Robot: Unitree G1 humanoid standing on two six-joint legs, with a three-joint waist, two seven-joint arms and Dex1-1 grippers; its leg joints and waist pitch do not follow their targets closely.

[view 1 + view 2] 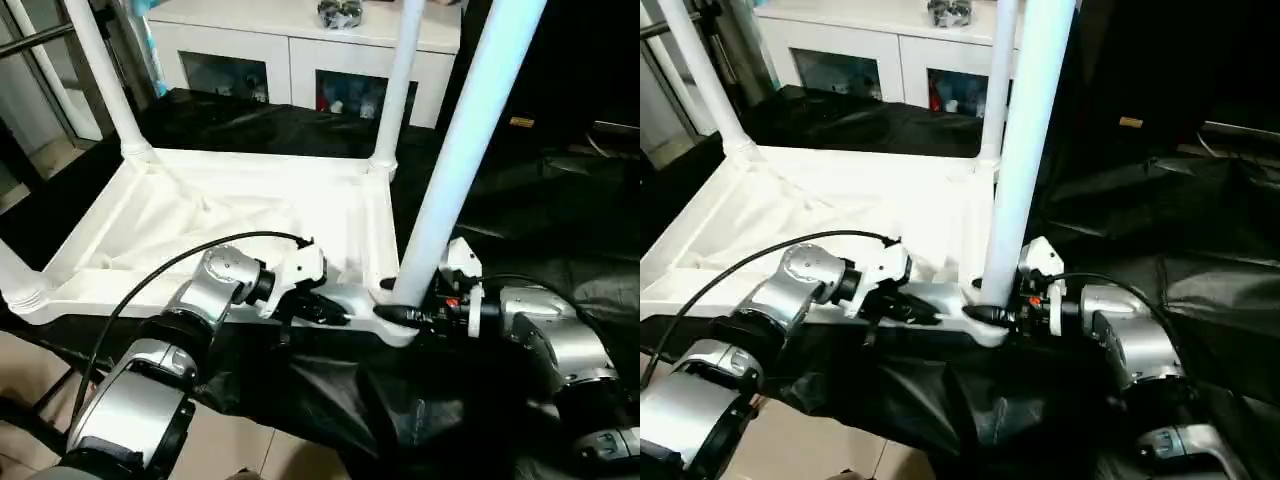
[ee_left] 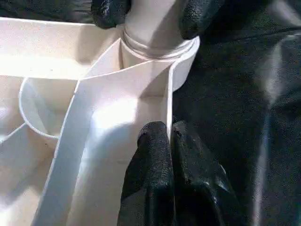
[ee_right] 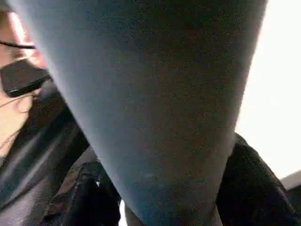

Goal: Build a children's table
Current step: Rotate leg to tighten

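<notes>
The white tabletop (image 1: 250,215) lies upside down, ribbed underside up, on a bench draped in black cloth (image 1: 560,200). Legs stand upright in its far left (image 1: 100,75) and far right (image 1: 398,85) corner sockets, and a fourth socket at the near left (image 1: 25,295) carries a leg too, though little of it is in view. At the near right corner the right claw (image 1: 400,315) has its black fingers (image 3: 89,197) on either side of the foot of the tall leg (image 1: 465,150) seated there, seemingly clasping it. The left claw (image 1: 335,312) is closed, its fingers (image 2: 155,174) pinched on the tabletop's near rim just left of that socket. A white cabinet (image 1: 300,45) with glass doors stands beyond.
</notes>
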